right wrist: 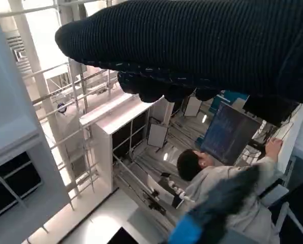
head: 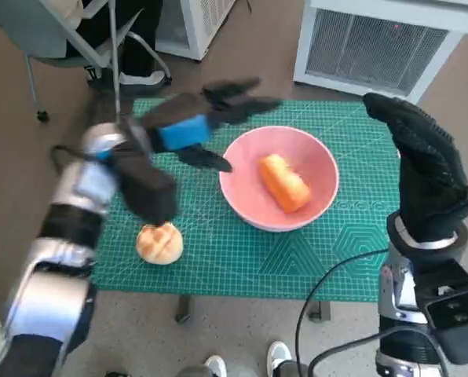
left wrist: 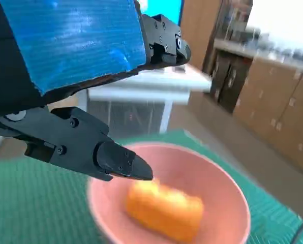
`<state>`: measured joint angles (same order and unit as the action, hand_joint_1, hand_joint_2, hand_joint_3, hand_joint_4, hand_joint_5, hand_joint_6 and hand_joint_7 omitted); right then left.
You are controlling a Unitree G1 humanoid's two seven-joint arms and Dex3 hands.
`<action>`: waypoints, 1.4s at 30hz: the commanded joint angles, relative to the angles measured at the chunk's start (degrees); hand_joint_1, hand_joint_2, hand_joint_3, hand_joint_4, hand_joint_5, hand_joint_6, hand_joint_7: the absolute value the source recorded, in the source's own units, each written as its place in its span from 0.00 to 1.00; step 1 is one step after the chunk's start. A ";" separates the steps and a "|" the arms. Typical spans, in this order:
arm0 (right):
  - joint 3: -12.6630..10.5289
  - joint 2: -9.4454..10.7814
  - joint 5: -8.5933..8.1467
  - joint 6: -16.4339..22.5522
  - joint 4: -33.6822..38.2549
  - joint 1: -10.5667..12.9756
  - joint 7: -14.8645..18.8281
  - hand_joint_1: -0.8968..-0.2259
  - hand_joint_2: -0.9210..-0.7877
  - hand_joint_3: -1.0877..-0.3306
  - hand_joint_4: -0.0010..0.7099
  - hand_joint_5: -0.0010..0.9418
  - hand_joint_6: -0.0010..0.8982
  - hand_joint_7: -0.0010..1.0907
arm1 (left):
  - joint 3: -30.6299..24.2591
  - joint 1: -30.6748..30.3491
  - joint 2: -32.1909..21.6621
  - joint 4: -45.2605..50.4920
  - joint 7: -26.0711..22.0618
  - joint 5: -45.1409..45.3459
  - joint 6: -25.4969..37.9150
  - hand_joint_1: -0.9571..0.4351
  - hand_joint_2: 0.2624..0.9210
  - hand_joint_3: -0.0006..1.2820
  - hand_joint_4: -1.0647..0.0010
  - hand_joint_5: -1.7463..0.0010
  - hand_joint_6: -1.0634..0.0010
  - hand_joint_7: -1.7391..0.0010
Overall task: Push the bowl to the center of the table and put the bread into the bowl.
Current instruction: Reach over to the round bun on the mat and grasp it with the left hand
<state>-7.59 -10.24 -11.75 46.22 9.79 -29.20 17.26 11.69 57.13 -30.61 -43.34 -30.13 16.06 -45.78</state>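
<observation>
Nearly done: bread in the bowl, a bun left on the mat

Closest to me, a round bun (head: 159,243) sits on the green mat (head: 242,259) near the front edge, beside my left forearm. I judge that if it counts as bread it is the next pick: I would come down on it from above with fingers wide, keeping the wrist clear of the bowl rim. Further in, the pink bowl (head: 316,157) rests about mid-table with a long orange bread (head: 284,183) lying inside it. My left hand (head: 199,126) hovers above the mat just left of the bowl, released, fingers spread, touching nothing; the wrist view confirms the gap over the bread. My right hand (head: 422,169) is raised at the table's right edge, fingers extended upward and apart, holding nothing.
</observation>
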 commanded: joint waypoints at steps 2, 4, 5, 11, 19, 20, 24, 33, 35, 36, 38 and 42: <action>0.73 0.56 -1.43 -0.71 -0.69 1.90 0.33 0.43 0.00 0.42 0.44 0.01 0.00 0.69 | -4.51 -9.72 -7.37 14.12 -1.48 -3.34 2.48 0.45 0.85 0.00 0.78 0.99 0.69 0.95; 0.98 0.64 -1.71 -0.95 -1.03 1.97 0.40 0.43 0.00 0.42 0.44 0.01 0.00 0.70 | -5.99 -13.21 -9.76 17.18 -2.73 -5.38 3.07 0.45 0.85 0.00 0.76 0.99 0.67 0.95; 1.11 0.67 -1.84 -1.11 -1.21 2.02 0.41 0.43 0.00 0.42 0.44 0.01 0.00 0.70 | -6.71 -14.96 -10.87 18.49 -3.38 -6.38 3.51 0.45 0.85 0.00 0.76 0.99 0.67 0.95; 1.54 0.64 -2.47 -1.54 -1.42 2.07 0.47 0.43 0.00 0.43 0.44 0.01 0.00 0.70 | -9.93 -23.68 -15.93 23.71 -5.52 -9.22 4.16 0.44 0.85 0.00 0.73 0.99 0.64 0.96; 1.98 0.57 -3.11 -1.84 -0.71 1.59 1.19 0.43 0.00 0.43 0.44 0.01 0.00 0.70 | -12.71 -32.83 -20.64 27.21 -5.79 -8.50 2.83 0.42 0.90 0.01 0.71 1.00 0.62 0.97; 2.01 0.56 -3.13 -1.85 -0.60 1.53 1.27 0.43 0.00 0.43 0.44 0.01 0.00 0.70 | -12.93 -33.64 -20.99 27.65 -5.78 -8.43 2.98 0.42 0.91 0.01 0.71 1.00 0.62 0.97; 2.12 0.59 -3.49 -1.80 0.26 1.03 1.79 0.42 0.00 0.44 0.44 0.01 0.00 0.70 | -13.53 -37.67 -22.26 29.65 -6.36 -8.34 4.78 0.42 0.92 0.01 0.71 1.00 0.61 0.98; 2.21 0.27 -3.98 -1.80 1.65 0.07 2.72 0.44 0.00 0.44 0.43 0.00 0.00 0.68 | -12.04 -42.28 -20.85 29.60 -7.02 -8.65 6.44 0.46 0.88 0.00 0.73 1.00 0.62 0.99; 2.19 0.17 -4.20 -1.80 1.88 -0.12 3.03 0.44 0.00 0.44 0.42 0.00 0.00 0.68 | -11.33 -42.51 -20.17 29.12 -6.72 -7.73 6.71 0.46 0.87 0.00 0.73 1.00 0.62 0.99; 2.17 0.14 -4.29 -1.79 1.98 -0.20 3.18 0.45 0.00 0.44 0.42 0.00 0.00 0.67 | -11.05 -42.56 -19.90 28.95 -6.58 -7.33 6.82 0.46 0.87 0.00 0.72 1.00 0.62 0.99; 2.17 0.09 -4.45 -1.76 2.02 -0.30 3.49 0.45 0.00 0.44 0.42 0.00 0.00 0.67 | -10.07 -42.49 -19.10 28.21 -6.40 -6.20 7.30 0.46 0.87 0.00 0.72 1.00 0.63 0.99; 2.12 -0.04 -4.62 -1.80 2.07 -0.49 3.98 0.46 0.00 0.43 0.43 0.00 0.00 0.67 | -8.03 -41.88 -17.40 26.17 -5.43 -3.49 7.96 0.45 0.88 0.00 0.73 1.00 0.63 1.00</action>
<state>-5.58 -10.08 -15.89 45.05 11.21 -29.68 20.41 1.99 15.13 -49.37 -15.56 -36.34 10.68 -38.41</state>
